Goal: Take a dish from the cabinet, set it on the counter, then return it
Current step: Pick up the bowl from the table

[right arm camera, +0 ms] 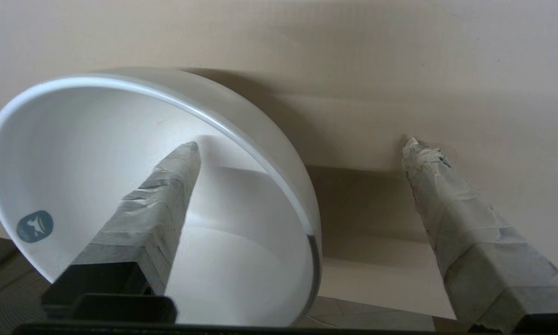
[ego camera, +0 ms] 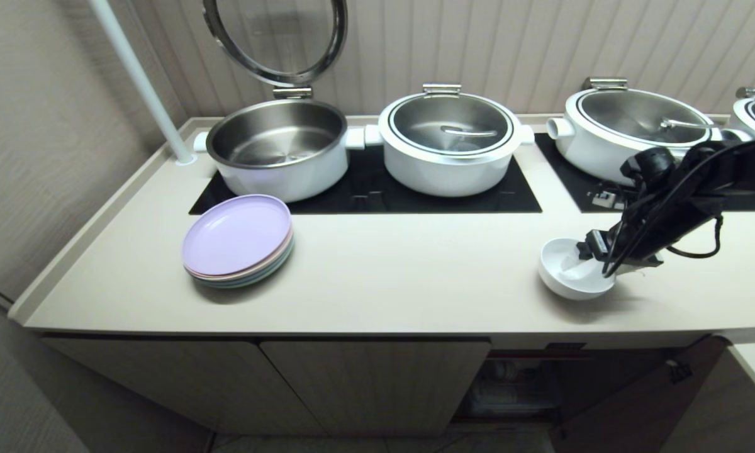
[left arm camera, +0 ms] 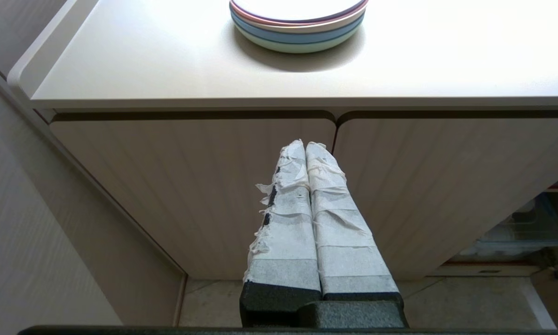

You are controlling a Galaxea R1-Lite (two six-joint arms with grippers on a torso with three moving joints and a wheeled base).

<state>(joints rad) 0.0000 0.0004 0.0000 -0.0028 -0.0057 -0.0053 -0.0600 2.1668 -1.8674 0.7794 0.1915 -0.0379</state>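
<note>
Kitchen, cream-beige countertop (ego camera: pixel 415 277) | deep white ceramic bowl (ego camera: pixel 569 270) sits at its near right, tilted | right gripper (right arm camera: pixel 302 149) spread wide astride the rim, one finger inside, one outside, gripping nothing | step: likely re-grasping for return | next: close on rim, lift, lower into open low cabinet (ego camera: pixel 516 390) | left gripper (left arm camera: pixel 309 149) clenched, parked.

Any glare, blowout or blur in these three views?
Left wrist view: the counter and the plates blow out towards the top. Right wrist view: even light, the bowl throws a soft shadow; near rim blurred. Head view: sheen on the open pot; straight edges bow.
</note>
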